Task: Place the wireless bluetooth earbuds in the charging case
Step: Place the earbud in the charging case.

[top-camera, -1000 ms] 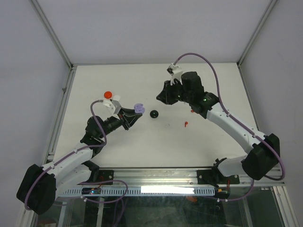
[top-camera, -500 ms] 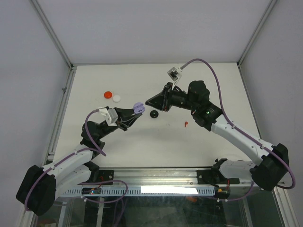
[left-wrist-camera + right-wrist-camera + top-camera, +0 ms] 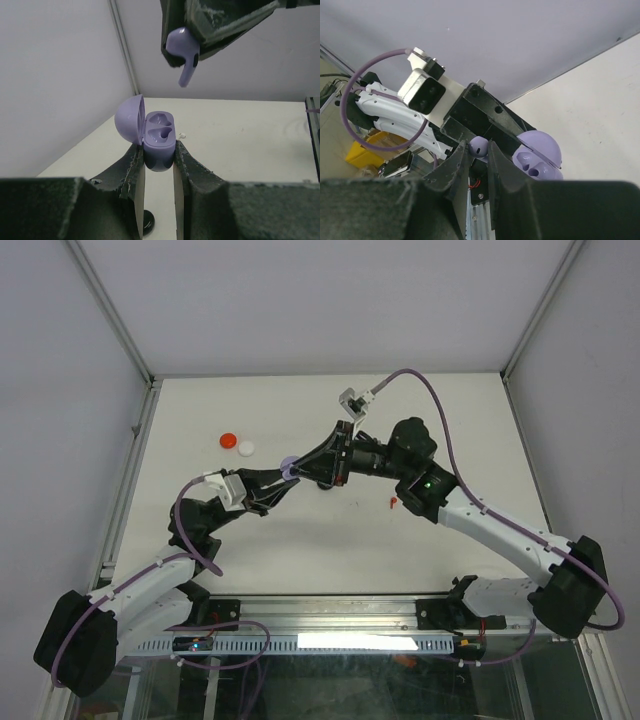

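My left gripper (image 3: 158, 150) is shut on a lavender charging case (image 3: 157, 135), held off the table with its lid open to the left and both sockets empty. My right gripper (image 3: 477, 148) is shut on the head of a lavender earbud (image 3: 182, 52). The earbud hangs stem-down above the case, slightly to its right, and does not touch it. From above, the two grippers' tips meet over the table's middle, the left gripper (image 3: 282, 478) next to the right gripper (image 3: 302, 467), with the case (image 3: 289, 466) between them. A red earbud (image 3: 393, 503) lies on the table to the right.
A red disc (image 3: 228, 439) and a white disc (image 3: 246, 448) lie at the table's left. A black disc (image 3: 147, 222) lies on the table under my right gripper. A tiny white piece (image 3: 182, 135) lies on the table beyond the case. Walls enclose the table on three sides.
The right arm has swung left and stretched out, carrying the lavender earbud over the case. The left gripper has shifted slightly, still holding the case.
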Tool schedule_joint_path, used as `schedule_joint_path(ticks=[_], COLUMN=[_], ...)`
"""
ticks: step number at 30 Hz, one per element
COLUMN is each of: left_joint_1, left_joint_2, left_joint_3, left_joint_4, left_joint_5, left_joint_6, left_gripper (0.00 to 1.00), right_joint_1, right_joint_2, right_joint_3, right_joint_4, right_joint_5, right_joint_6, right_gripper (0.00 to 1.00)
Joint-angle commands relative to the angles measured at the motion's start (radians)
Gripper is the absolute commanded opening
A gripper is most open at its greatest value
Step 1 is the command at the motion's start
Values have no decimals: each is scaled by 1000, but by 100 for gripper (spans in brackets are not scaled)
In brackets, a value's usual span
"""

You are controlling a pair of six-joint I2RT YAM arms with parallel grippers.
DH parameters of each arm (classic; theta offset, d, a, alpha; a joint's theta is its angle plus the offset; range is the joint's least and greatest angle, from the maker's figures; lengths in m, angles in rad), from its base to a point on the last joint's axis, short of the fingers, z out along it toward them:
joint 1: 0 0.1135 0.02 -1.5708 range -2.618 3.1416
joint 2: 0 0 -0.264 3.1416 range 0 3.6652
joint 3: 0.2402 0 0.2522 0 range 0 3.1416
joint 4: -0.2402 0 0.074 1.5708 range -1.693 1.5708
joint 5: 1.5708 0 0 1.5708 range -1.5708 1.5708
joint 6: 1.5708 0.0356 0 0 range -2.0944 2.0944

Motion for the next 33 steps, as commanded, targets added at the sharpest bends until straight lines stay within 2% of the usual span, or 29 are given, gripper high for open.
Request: schedule_joint_path(ticks=[1,14,27,33], left_joint_1=[-8,-9,-10,-10], left_joint_2=[-11,1,16,8], left_joint_3=[30,15,9,-3], left_joint_4=[123,166,219,237], left_joint_5=[34,36,9,1], left_joint_6=[-38,-84,-117,-121], left_gripper=[0,0,0,0], right_joint_1=[8,11,11,11], right_joint_2=[25,38,53,29], right_joint_3=[-11,-26,-26,-37], right_joint_4=[79,97,58,-10], right_joint_5=[10,45,68,92], right_joint_6=[14,12,45,39], right_gripper=[9,9,10,12])
